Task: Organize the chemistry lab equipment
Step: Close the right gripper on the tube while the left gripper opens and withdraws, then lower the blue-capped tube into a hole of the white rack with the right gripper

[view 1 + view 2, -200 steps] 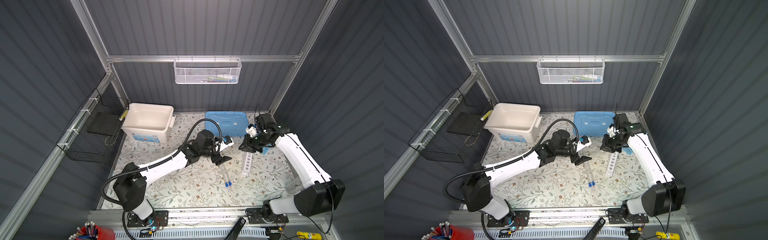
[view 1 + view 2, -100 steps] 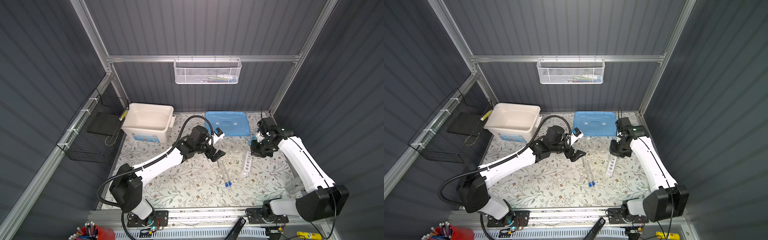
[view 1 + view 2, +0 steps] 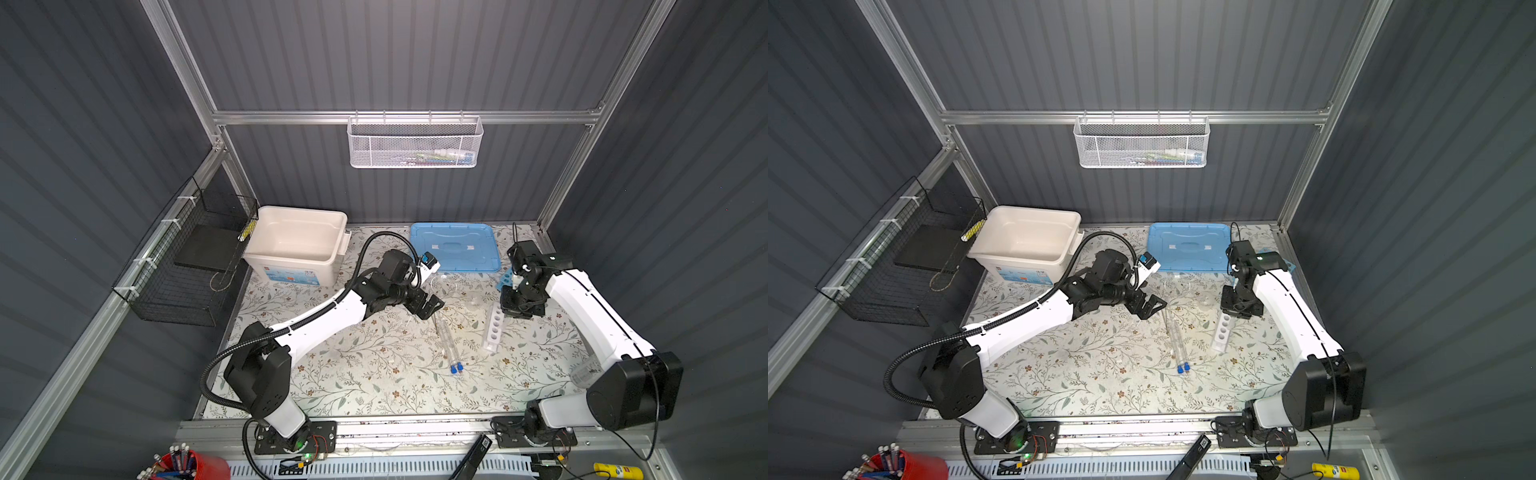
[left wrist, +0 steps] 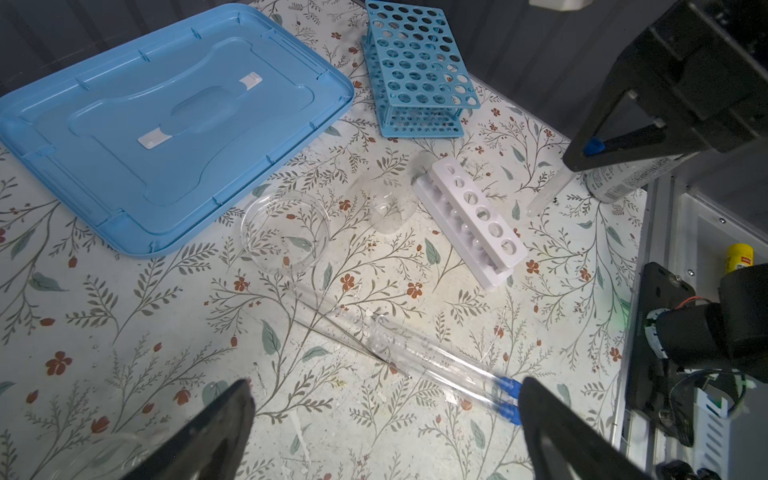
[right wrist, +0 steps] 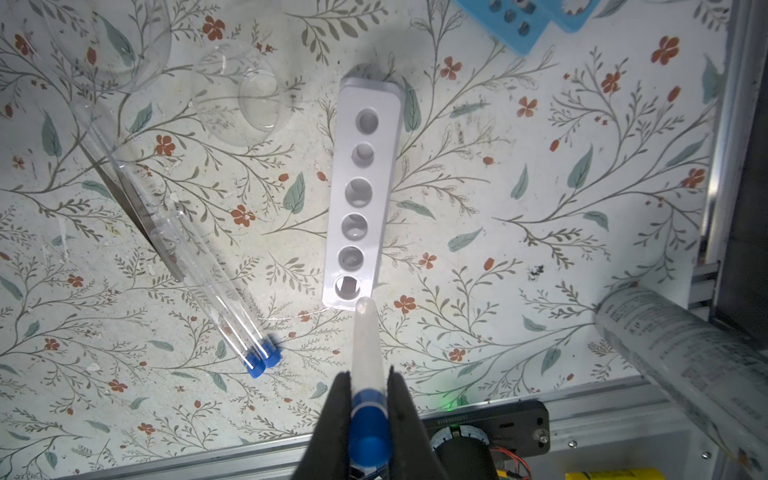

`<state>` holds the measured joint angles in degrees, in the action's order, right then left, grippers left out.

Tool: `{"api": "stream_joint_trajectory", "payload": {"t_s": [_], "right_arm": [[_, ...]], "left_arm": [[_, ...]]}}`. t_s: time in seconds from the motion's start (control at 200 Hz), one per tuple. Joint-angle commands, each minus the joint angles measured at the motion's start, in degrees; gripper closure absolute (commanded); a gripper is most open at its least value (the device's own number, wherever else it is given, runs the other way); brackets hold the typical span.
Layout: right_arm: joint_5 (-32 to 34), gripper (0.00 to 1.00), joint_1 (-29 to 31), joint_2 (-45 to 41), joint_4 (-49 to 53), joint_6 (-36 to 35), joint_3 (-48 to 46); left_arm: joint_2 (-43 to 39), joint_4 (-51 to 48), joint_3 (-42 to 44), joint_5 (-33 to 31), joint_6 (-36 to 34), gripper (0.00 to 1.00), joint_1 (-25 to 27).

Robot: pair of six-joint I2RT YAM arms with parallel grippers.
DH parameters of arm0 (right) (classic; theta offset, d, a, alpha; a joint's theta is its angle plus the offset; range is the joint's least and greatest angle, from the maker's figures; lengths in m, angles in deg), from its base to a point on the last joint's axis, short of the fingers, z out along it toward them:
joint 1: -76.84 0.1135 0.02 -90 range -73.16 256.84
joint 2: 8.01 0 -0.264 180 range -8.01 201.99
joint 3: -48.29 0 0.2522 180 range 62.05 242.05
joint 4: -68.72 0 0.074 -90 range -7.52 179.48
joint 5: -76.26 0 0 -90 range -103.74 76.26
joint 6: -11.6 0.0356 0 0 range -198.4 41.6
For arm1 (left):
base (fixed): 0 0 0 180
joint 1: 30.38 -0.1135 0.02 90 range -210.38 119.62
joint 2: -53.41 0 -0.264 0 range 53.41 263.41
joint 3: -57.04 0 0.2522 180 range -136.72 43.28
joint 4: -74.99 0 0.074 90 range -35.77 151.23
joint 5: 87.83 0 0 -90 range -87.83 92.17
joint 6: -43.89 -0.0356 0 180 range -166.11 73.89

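Note:
My right gripper (image 5: 368, 386) is shut on a clear blue-capped tube (image 5: 365, 345), which points down with its round tip just off the end hole of the small white rack (image 5: 365, 187). In both top views that gripper (image 3: 517, 309) (image 3: 1239, 307) hovers above the rack's (image 3: 494, 328) far end. Two more capped tubes (image 4: 415, 357) lie side by side on the mat across a thin rod (image 4: 353, 347). My left gripper (image 4: 384, 386) is open and empty, high over the mat near the tubes' uncapped ends. A glass dish (image 4: 286, 232) and a small beaker (image 4: 388, 208) stand nearby.
The blue many-holed rack (image 4: 419, 66) stands at the back right beside the light-blue lid (image 4: 166, 124). The white bin (image 3: 297, 245) sits open at the back left. A clear printed cylinder (image 5: 685, 361) lies at the mat's right front edge.
The left gripper opened wide and drew back a little to the left. The right gripper carried its tube forward and down, from beside the blue rack to over the white rack.

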<state>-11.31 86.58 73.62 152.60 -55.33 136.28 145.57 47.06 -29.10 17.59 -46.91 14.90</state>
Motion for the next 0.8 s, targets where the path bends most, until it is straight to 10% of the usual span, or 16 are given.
{"api": "stream_joint_trajectory", "payload": {"t_s": [0.0, 0.796], "right_arm": [[1.3, 0.91, 0.2, 0.7, -1.6, 0.0, -0.7], [3.1, 0.91, 1.7, 4.6, -8.0, 0.7, -4.5]], "left_arm": [[-0.1, -0.2, 0.3, -0.5, 1.3, 0.00, 0.0], [0.0, 0.6, 1.4, -1.6, 2.6, 0.00, 0.0]]}}
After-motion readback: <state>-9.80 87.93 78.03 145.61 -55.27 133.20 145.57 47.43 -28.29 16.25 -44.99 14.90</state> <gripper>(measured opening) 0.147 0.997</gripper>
